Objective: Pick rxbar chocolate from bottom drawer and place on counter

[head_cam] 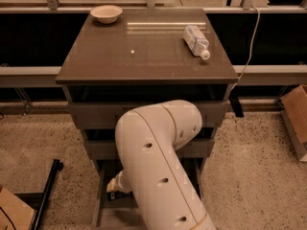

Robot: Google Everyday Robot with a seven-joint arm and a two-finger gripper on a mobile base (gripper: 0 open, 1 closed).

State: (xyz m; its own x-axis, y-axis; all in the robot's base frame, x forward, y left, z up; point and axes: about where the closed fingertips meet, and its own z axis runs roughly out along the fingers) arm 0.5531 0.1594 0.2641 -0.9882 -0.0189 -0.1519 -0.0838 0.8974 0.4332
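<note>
My white arm (pixel 158 166) reaches down in front of the cabinet and hides most of the bottom drawer (pixel 101 210), which is pulled out near the floor. The gripper (pixel 114 188) is low at the drawer's left side, just past the arm's pale wrist. A small dark patch right under it looks like the rxbar chocolate (pixel 116 196), mostly hidden by the arm. The counter (pixel 144 51) is the glossy grey-brown top of the cabinet, well above the gripper.
On the counter, a pale bowl (pixel 106 13) sits at the back left and a clear plastic bottle (pixel 196 40) lies at the right. Two upper drawers (pixel 96 114) stick out slightly. Cardboard boxes (pixel 297 119) stand right and lower left, a black pole (pixel 48 190) left.
</note>
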